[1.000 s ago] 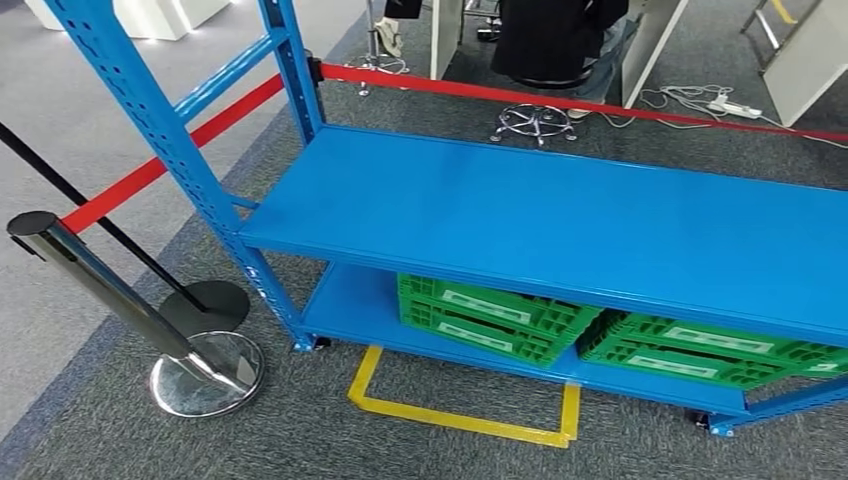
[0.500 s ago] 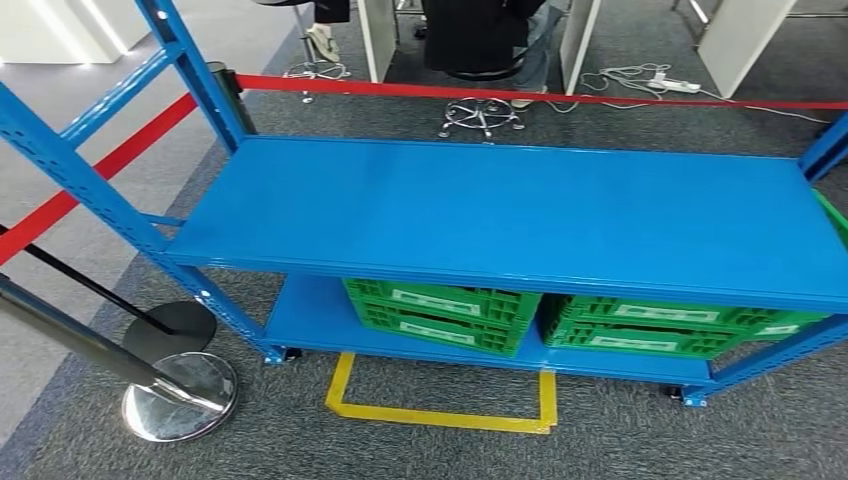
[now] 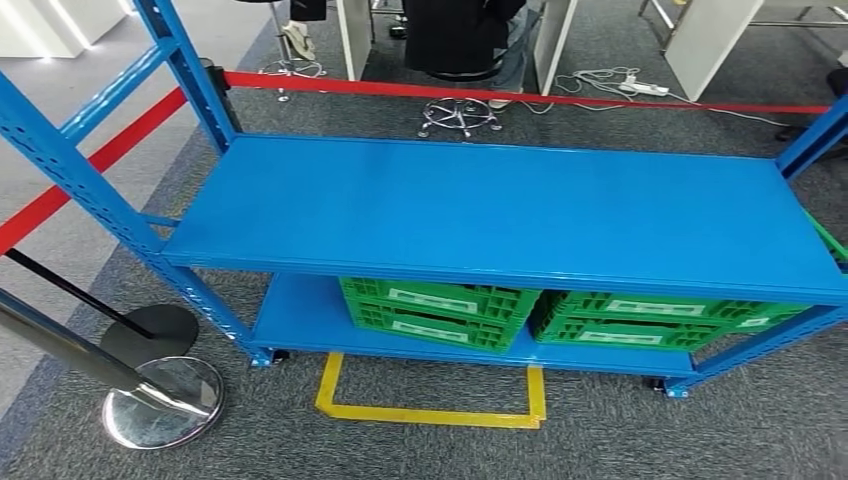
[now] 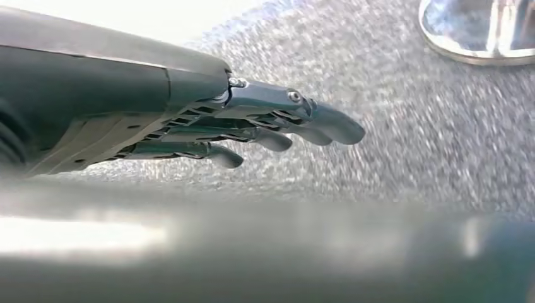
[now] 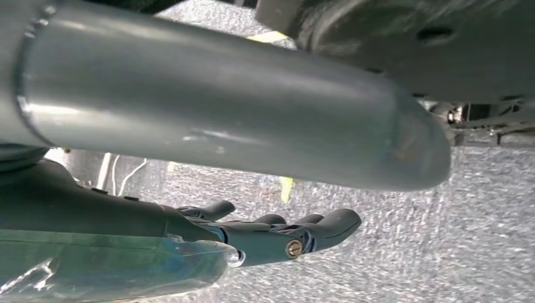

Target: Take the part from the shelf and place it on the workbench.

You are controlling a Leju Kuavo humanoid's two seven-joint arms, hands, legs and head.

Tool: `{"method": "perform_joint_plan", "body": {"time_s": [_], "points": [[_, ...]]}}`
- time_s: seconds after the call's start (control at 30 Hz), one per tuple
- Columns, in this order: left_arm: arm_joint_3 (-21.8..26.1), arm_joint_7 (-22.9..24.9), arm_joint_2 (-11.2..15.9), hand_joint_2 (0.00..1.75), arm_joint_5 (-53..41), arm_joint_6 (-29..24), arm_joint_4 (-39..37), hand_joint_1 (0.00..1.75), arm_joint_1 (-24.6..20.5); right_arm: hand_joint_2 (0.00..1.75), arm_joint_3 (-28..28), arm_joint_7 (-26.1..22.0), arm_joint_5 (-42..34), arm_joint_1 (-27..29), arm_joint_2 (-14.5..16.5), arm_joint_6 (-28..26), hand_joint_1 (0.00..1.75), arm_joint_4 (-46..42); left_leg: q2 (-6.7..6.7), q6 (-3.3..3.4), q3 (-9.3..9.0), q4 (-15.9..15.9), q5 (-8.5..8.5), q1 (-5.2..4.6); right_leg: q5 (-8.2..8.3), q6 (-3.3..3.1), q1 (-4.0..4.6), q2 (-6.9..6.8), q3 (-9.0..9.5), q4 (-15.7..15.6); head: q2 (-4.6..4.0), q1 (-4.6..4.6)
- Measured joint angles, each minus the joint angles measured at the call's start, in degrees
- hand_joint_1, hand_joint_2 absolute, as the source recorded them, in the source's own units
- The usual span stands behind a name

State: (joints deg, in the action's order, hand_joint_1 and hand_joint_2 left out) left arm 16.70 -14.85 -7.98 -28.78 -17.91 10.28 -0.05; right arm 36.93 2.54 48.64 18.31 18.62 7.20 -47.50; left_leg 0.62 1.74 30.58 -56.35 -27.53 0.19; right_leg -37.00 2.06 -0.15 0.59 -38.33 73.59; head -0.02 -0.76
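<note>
Facing the blue shelf (image 3: 500, 215), two stacks of green crates (image 3: 440, 312) on its lower tier; left hand (image 4: 252, 129) and right hand (image 5: 271, 233) hang over carpet, fingers extended, released; part's place unclear.

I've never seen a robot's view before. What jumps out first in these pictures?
A big blue shelf spans the head view, its top board bare. Two stacks of green crates sit side by side on its lower board, above a yellow tape outline on the carpet. A red belt runs behind the shelf, and a chrome post base stands at lower left. In the wrist views each hand, left and right, hangs over the carpet holding nothing.
</note>
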Motion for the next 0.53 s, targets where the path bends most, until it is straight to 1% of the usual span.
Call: {"method": "perform_joint_plan", "body": {"time_s": [0.03, 0.07, 0.1, 0.13, 0.17, 0.2, 0.23, 0.3, 0.33, 0.37, 0.4, 0.43, 0.47, 0.5, 0.53], "points": [[-0.04, -0.26, 0.01, 1.75, -0.16, 0.28, -0.01, 0.00, 0.06, 1.31, 0.00, 0.11, 0.16, 0.06, 0.00, -0.23, 0.00, -0.08, 0.12, -0.03, -0.02, -0.03, -0.01, 0.01, 1.05, 0.09, -0.08, -0.06, 0.64, -0.97, 0.00, -0.01], [-0.08, -0.54, 0.01, 1.75, -0.28, 0.58, -0.01, 0.00, 0.07, 1.75, 0.00, 0.25, 0.37, 0.12, 0.00, -0.46, 0.00, -0.21, 0.19, -0.08, -0.10, -0.05, -0.03, 0.02, 2.90, 0.11, -0.17, -0.14, 2.35, -4.05, 0.00, -0.01], [-0.11, -0.83, 0.02, 1.75, -0.34, 0.88, -0.01, 0.00, 0.06, 1.75, -0.01, 0.44, 0.67, 0.15, 0.00, -0.65, 0.00, -0.41, 0.21, -0.23, -0.19, -0.10, -0.07, 0.00, 4.75, 0.05, -0.25, -0.35, 4.66, -8.35, 0.00, -0.01], [-0.13, -1.03, 0.04, 1.75, -0.40, 1.11, -0.01, 0.00, 0.04, 1.75, -0.02, 0.67, 0.97, 0.14, 0.00, -0.76, 0.00, -0.64, 0.21, -0.47, -0.23, -0.24, -0.15, -0.11, 6.11, -0.15, -0.25, -0.49, 6.67, -12.26, 0.00, -0.01], [-0.13, -1.14, 0.08, 1.75, -0.45, 1.23, -0.01, 0.00, 0.03, 1.75, -0.03, 0.89, 1.22, 0.11, 0.00, -0.78, 0.00, -0.86, 0.21, -0.77, -0.23, -0.36, -0.20, -0.23, 6.84, -0.44, -0.23, -0.60, 8.02, -14.98, 0.00, 0.06], [-0.14, -1.21, 0.14, 1.75, -0.49, 1.31, -0.01, 0.00, 0.04, 1.75, -0.04, 1.14, 1.42, 0.10, 0.00, -0.73, 0.00, -1.05, 0.22, -1.08, -0.20, -0.46, -0.23, -0.31, 6.98, -0.76, -0.15, -0.65, 8.61, -16.31, 0.00, 0.11], [-0.14, -1.22, 0.19, 1.75, -0.52, 1.34, -0.01, 0.00, 0.05, 1.75, -0.04, 1.36, 1.53, 0.11, 0.00, -0.66, 0.00, -1.18, 0.21, -1.37, -0.18, -0.52, -0.21, -0.34, 6.95, -1.12, -0.01, -0.57, 8.59, -16.46, 0.00, 0.16], [-0.16, -1.21, 0.39, 1.75, -0.45, 1.38, 0.00, 0.00, 0.11, 1.75, -0.10, 1.65, 1.55, 0.14, 0.00, -0.55, 0.00, -1.30, 0.15, -1.94, -0.19, -0.70, -0.43, -0.20, 7.17, -1.82, -0.06, -0.60, 8.76, -16.58, 0.00, 0.19], [-0.25, -1.17, 0.54, 1.75, -0.25, 1.50, 0.01, 0.00, 0.23, 1.75, -0.29, 1.70, 1.26, 0.06, -0.02, -0.57, 0.00, -1.31, 0.08, -2.27, 0.10, -1.54, -1.22, -0.13, 7.33, -2.20, -0.16, -0.64, 8.91, -16.68, 0.00, 0.30], [-0.42, -1.02, 0.71, 1.75, 0.10, 1.69, 0.01, 0.00, 0.41, 1.75, -0.67, 1.70, 0.68, -0.11, -0.05, -0.61, 0.00, -1.31, 0.00, -2.59, 0.86, -3.45, -2.64, -0.06, 7.50, -2.52, -0.29, -0.67, 9.04, -16.77, 0.00, 0.42], [-0.67, -0.77, 0.88, 1.75, 0.66, 1.99, 0.01, 0.00, 0.69, 1.75, -1.25, 1.68, -0.25, -0.38, -0.15, -0.69, 0.00, -1.30, -0.07, -2.84, 2.19, -6.59, -4.59, 0.02, 7.58, -2.73, -0.33, -0.69, 9.10, -16.78, 0.00, 0.57], [-0.99, -0.44, 1.02, 1.75, 1.34, 2.38, 0.00, 0.00, 1.04, 1.75, -1.94, 1.63, -1.35, -0.69, -0.29, -0.82, 0.00, -1.27, -0.09, -3.01, 3.90, -10.51, -6.64, 0.09, 7.61, -2.86, -0.29, -0.69, 9.02, -16.76, 0.00, 0.71], [-1.32, -0.09, 1.14, 1.75, 2.12, 2.79, 0.00, 0.00, 1.43, 1.75, -2.65, 1.56, -2.59, -1.09, -0.47, -0.97, 0.00, -1.25, -0.09, -3.12, 5.52, -14.12, -8.09, 0.13, 7.61, -2.89, -0.25, -0.69, 8.98, -16.74, 0.00, 0.74], [-1.61, 0.26, 1.28, 1.75, 2.97, 3.26, -0.01, 0.00, 1.80, 1.75, -3.37, 1.47, -3.93, -1.58, -0.70, -1.16, 0.00, -1.23, -0.09, -3.13, 6.54, -16.31, -8.51, 0.14, 7.60, -2.90, -0.19, -0.69, 8.96, -16.72, 0.00, 0.76], [-1.76, 0.41, 1.34, 1.75, 3.38, 3.49, 0.00, 0.00, 2.00, 1.75, -3.70, 1.43, -4.56, -1.81, -0.82, -1.26, 0.00, -1.22, -0.09, -3.13, 7.04, -17.36, -8.65, 0.14, 7.60, -2.90, -0.16, -0.69, 8.96, -16.71, 0.00, 0.79]]}}
